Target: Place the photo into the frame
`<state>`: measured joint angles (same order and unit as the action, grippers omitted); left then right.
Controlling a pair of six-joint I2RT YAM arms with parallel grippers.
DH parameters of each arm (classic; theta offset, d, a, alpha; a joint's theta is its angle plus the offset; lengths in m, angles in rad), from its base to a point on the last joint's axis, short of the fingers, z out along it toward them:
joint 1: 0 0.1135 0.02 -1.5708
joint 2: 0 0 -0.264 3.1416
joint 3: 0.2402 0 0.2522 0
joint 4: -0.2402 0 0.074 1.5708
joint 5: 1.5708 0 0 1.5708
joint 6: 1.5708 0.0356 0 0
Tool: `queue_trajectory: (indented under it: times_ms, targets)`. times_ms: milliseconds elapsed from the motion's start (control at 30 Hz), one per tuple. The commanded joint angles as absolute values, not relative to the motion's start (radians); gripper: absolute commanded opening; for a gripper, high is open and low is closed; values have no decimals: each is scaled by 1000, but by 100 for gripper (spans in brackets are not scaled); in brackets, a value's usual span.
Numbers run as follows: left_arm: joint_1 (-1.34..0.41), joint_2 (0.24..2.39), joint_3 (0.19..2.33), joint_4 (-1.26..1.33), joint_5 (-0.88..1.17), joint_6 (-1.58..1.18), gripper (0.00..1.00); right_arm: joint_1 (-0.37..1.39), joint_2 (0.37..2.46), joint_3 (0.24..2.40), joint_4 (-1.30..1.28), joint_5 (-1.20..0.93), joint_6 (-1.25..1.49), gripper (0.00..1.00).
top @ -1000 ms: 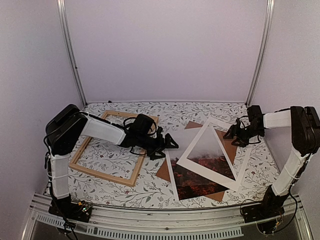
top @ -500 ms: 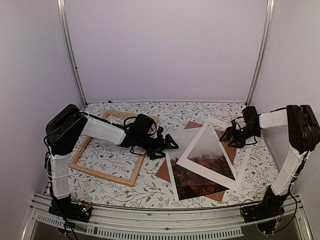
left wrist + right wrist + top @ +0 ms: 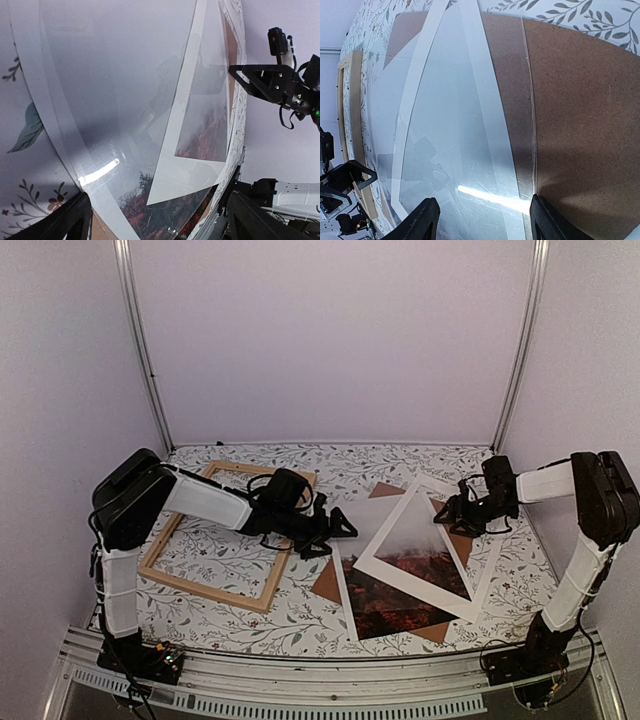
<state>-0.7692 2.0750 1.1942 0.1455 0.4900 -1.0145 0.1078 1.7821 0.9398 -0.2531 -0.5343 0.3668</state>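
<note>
Photo (image 3: 385,605) flat on surface, right of frame (image 3: 200,586), outside it, partly under white mat (image 3: 410,583). Left end effector (image 3: 338,537) wide, empty, just right of frame. Right end effector (image 3: 448,512) partly spread, empty, well right of frame.

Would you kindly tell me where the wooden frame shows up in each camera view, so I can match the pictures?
Top external: the wooden frame lies flat at the left of the picture.
Left wrist: not in view.
Right wrist: two strips of the wooden frame show, along the left edge.
Shared landmark: the white mat, visible in all three.
</note>
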Motion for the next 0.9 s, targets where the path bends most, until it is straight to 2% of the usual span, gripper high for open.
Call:
queue_trajectory:
  times_ms: [0,433,700,867]
  targets:
    - [-767,2126,1160,116,476,-1027,98,142,1803,886,-287,-583,412,66]
    - [-770,2126,1143,159,475,-1071,97,142,1792,886,-312,-563,406,66]
    - [-772,2082,1180,19,382,-958,98,141,1716,990,-502,-309,327,70]
    - [-788,2067,1208,-91,332,-886,100,144,1647,927,-567,-258,301,72]
